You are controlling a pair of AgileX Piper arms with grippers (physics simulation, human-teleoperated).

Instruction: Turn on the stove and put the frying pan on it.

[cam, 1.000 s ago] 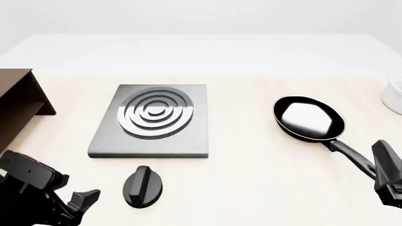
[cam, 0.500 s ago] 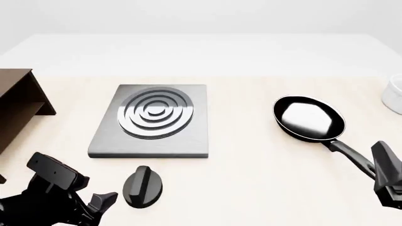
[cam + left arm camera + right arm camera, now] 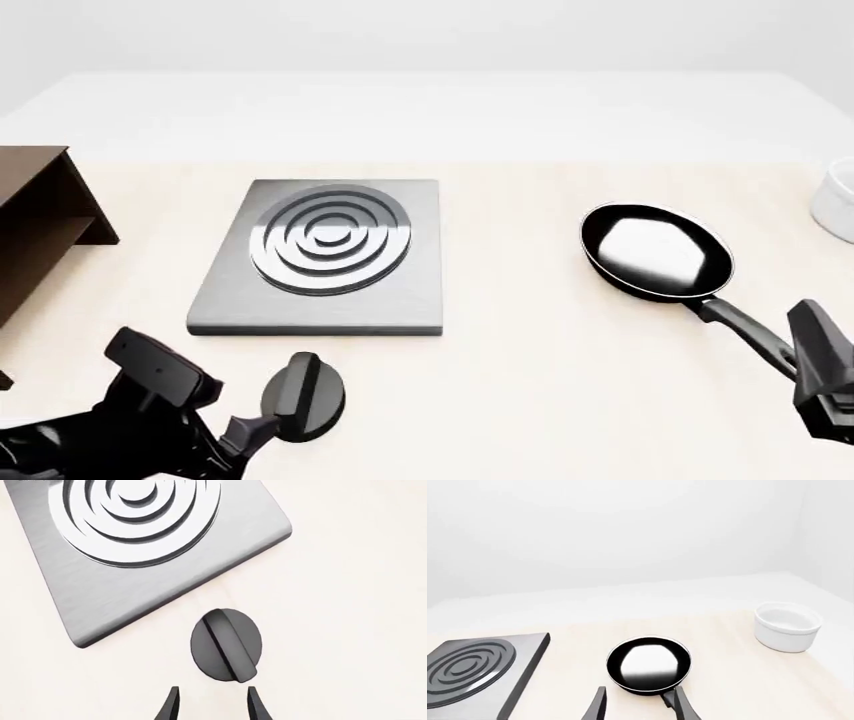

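Knob (image 3: 225, 645) lies just beyond the parted left end effector (image 3: 212, 706).

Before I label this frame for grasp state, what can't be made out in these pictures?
- Left hand: the front view shows mostly the arm's body; the wrist view's edge cuts off all but the fingertips. Contact with the knob is unclear.
- Right hand: the front view's right edge cuts it off, and only fingertips show in its wrist view.
- Frying pan handle: the right arm hides its loop end.
- White bowl: cropped in the front view.
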